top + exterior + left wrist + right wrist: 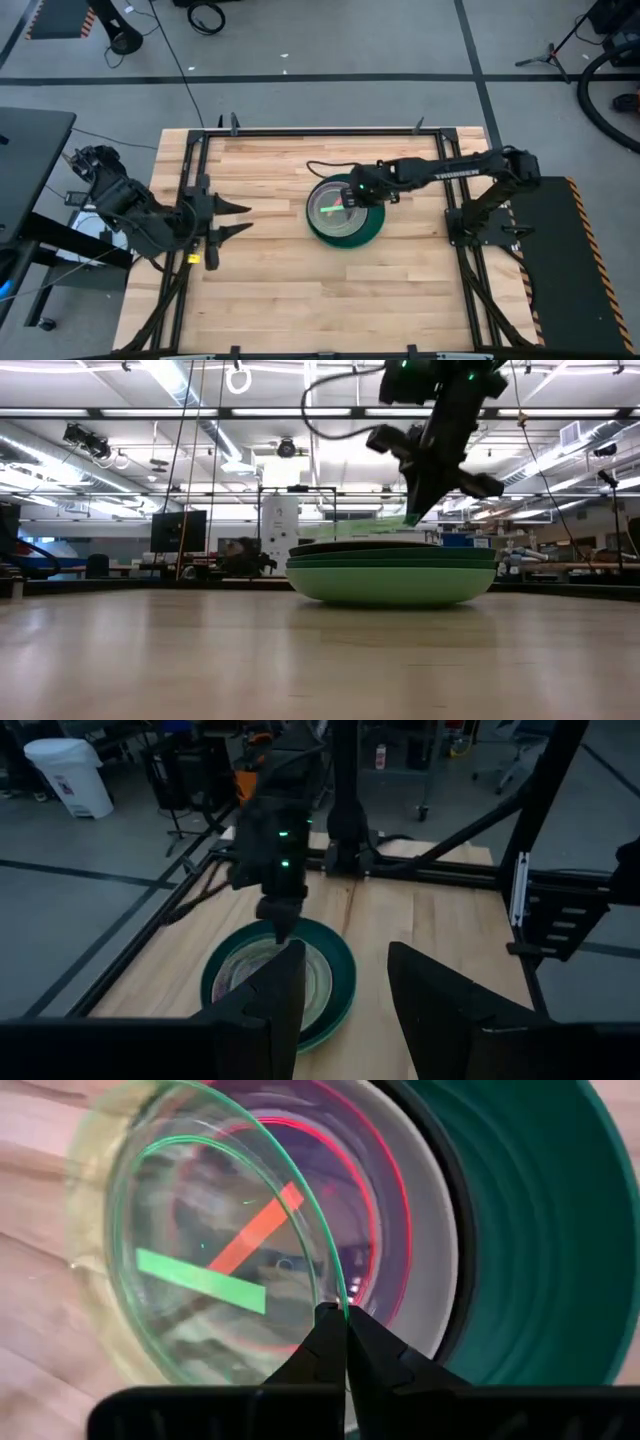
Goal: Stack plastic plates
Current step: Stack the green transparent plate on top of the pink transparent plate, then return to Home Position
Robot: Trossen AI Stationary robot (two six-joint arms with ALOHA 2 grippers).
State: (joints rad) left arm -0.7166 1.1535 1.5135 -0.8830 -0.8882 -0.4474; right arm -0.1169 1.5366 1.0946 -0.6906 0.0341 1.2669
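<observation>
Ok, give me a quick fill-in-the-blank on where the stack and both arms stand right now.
1. The right gripper is shut on the rim of the ____ plate.
2. The stack of plates sits near the table's ____.
3. The bottom plate in the low view is light ____.
4. The left gripper waits at the table's left edge with its fingers ____.

Missing words: yellow-green; middle; green; open
</observation>
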